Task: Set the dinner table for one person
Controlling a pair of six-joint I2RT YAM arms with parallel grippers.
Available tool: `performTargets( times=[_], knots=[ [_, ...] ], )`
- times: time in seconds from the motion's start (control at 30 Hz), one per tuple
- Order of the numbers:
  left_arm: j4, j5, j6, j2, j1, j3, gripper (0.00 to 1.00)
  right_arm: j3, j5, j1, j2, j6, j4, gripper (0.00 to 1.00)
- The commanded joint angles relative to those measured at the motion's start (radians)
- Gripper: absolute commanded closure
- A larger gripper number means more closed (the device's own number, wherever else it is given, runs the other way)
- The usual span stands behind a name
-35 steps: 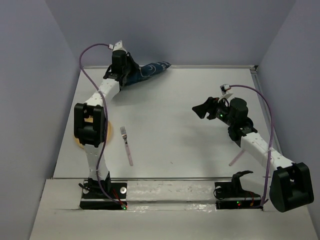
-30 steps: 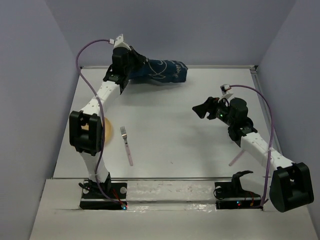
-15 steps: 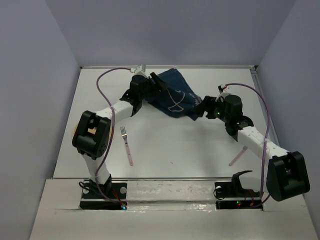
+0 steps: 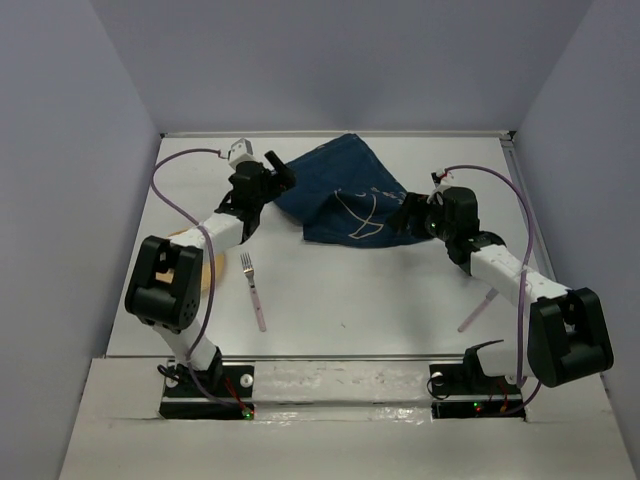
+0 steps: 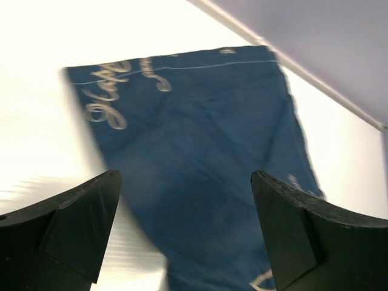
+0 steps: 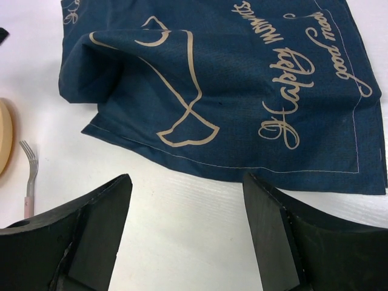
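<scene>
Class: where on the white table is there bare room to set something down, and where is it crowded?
Bare: near centre of the table, between fork and pink-handled utensil. Crowded: far centre, blue mat with left gripper and right gripper; plate at left.

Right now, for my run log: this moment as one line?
left gripper open, empty | right gripper open, empty | dark blue cloth mat with pale script, rumpled on white tabletop | pink-handled fork ungripped

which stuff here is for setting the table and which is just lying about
For the job: dinner table, blue cloth mat, fork, tan plate, pink-handled utensil.
Not part of it: purple cable, which belongs to the rig.
</scene>
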Motion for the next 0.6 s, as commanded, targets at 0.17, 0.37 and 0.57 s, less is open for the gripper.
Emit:
performTargets(
  times=[0.17, 0.37, 0.57],
  knots=[
    [-0.08, -0.04, 0.023, 0.193, 0.121, 0.171, 0.16, 0.042, -0.033, 0.003, -0.032, -0.015, 0.018, 0.22],
    [-0.205, -0.074, 0.046, 0.325, 0.138, 0.299, 0.22, 0.041, -0.051, 0.003, -0.032, -0.011, 0.026, 0.23],
    [-0.242, -0.069, 0.029, 0.413, 0.14, 0.385, 0.29, 0.041, -0.059, 0.012, -0.033, -0.009, 0.031, 0.23]
  ],
)
